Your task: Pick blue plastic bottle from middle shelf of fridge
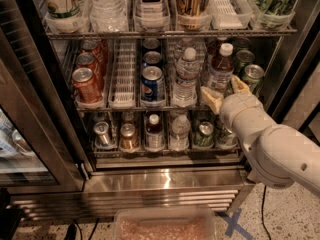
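The fridge (165,181) stands open before me. On its middle shelf (125,105), white lane trays hold red cans, blue Pepsi cans, a clear ribbed water bottle and green cans. The blue plastic bottle (220,70), amber drink with a white cap and pale label, stands at the front of the lane right of the water bottle. My gripper (226,91) is open at the shelf's front edge, just below and in front of that bottle, with one tan fingertip (212,98) to its left and the other to its right. It holds nothing.
The top shelf (170,33) carries tall bottles and cartons. The bottom shelf (165,146) holds cans and small bottles. The glass door (30,134) hangs open at left. A clear bin (165,226) sits on the floor in front. My white arm (280,149) crosses the lower right.
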Robot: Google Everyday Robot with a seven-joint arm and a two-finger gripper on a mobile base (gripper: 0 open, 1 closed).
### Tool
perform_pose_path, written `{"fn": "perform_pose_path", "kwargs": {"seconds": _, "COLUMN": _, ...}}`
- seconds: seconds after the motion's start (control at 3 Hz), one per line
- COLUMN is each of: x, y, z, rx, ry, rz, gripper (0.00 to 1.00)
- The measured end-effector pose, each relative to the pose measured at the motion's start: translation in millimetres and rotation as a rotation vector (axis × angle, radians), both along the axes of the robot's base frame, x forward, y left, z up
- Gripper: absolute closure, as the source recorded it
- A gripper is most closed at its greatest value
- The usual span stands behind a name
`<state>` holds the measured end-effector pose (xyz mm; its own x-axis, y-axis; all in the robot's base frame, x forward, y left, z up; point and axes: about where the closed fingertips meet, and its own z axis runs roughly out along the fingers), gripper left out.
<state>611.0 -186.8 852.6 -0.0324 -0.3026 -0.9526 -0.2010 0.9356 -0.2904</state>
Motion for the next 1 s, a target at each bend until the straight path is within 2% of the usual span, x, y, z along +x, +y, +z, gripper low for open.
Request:
{"fn": "perform_pose_path", "kwargs": {"seconds": 0.67, "x": 16.6, "y": -6.6, "z": -2.9, "rx": 0.025, "ry": -0.014, "rz": -0.045, "gripper": 0.36}}
{"fn": "perform_pose_path", "kwargs": {"seconds": 1.0, "x": 19.3, "y": -1.5, "z": -5.1, "rx": 0.031, "ry": -0.01, "rz": -0.039, "gripper": 0.37}}
